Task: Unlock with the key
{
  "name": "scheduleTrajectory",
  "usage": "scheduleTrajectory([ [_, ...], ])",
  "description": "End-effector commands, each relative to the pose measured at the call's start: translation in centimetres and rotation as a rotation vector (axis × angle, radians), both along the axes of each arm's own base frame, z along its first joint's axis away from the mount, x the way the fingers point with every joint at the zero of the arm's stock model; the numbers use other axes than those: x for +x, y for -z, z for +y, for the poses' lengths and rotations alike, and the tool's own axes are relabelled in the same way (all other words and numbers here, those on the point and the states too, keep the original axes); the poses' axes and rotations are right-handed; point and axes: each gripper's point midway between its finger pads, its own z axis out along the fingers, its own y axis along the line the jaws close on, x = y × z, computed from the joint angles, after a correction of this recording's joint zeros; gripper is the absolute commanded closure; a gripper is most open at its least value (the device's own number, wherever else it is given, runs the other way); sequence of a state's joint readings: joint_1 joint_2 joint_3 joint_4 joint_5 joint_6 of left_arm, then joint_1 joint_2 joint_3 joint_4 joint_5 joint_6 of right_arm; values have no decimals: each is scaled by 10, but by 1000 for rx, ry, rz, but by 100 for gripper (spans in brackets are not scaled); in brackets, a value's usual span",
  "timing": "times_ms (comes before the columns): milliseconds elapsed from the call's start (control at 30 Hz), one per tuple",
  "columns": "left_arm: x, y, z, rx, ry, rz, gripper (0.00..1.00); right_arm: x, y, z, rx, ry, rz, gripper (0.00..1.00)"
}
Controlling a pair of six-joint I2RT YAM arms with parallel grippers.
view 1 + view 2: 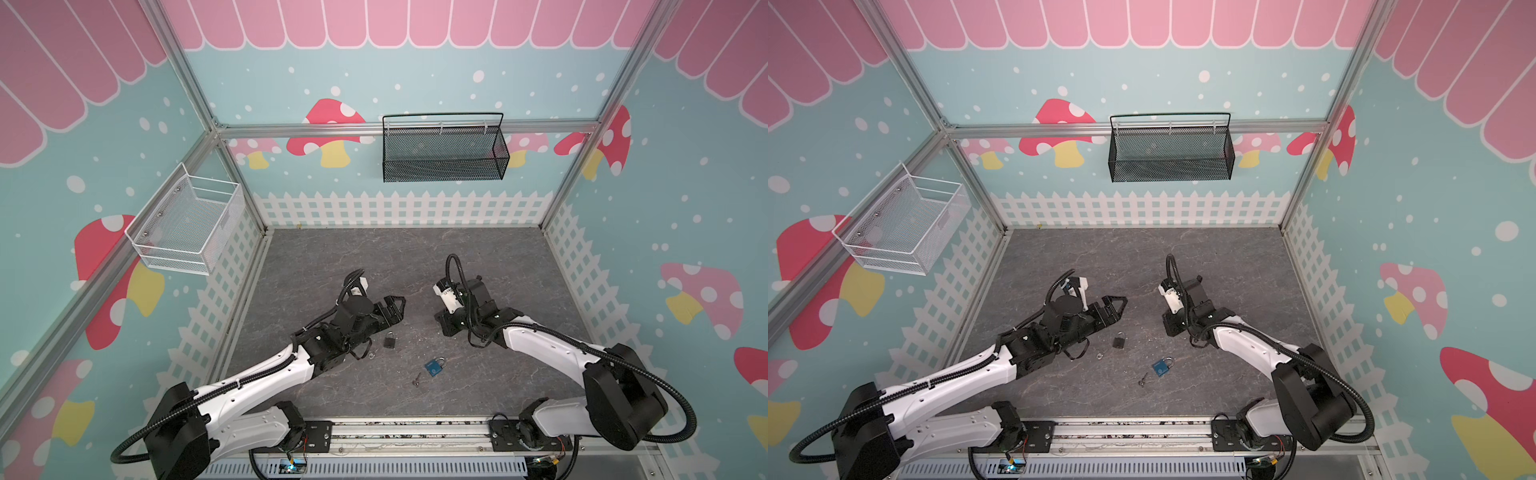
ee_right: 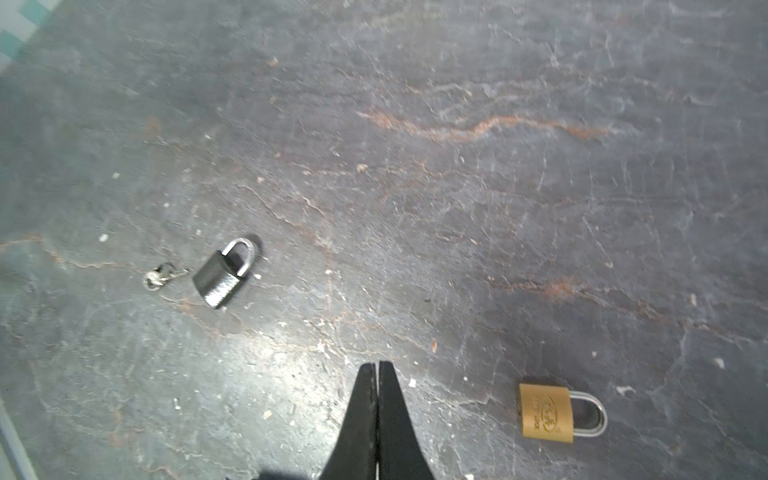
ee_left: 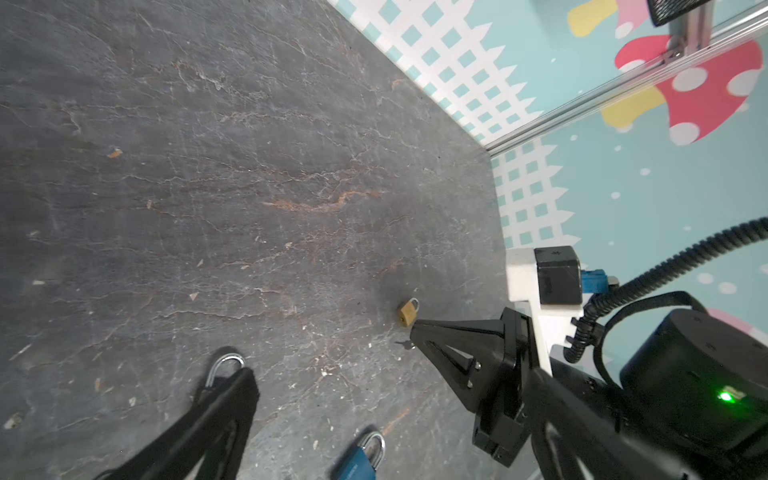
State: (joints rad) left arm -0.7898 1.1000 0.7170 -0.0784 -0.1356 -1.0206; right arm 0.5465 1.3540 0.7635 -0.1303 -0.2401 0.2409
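Right gripper [image 2: 379,366] pressed together | brass padlock [image 2: 546,413] just beside, untouched — left gripper [image 1: 401,307] spread

2 overhead views, 2 close wrist views

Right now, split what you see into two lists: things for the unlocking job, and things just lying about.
Job: black padlock, blue padlock, brass padlock, key by the blue padlock, key by the black padlock. Which lock is meant is unclear.
Lying about: white wire basket, black mesh basket, both hanging.
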Motion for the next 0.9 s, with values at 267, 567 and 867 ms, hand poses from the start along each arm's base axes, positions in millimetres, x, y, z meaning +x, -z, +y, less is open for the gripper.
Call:
scheduleTrajectory([
  [267,-12,-26,5,-164,8,19,4,-15,-100,37,271,-133,-99,100],
  [567,-9,-36,19,39,67,-241,21,-17,-140,44,392,-64,-25,100],
  [867,-13,-54,-15,268,351,-595,37,-24,-174,45,450,-43,3,100],
])
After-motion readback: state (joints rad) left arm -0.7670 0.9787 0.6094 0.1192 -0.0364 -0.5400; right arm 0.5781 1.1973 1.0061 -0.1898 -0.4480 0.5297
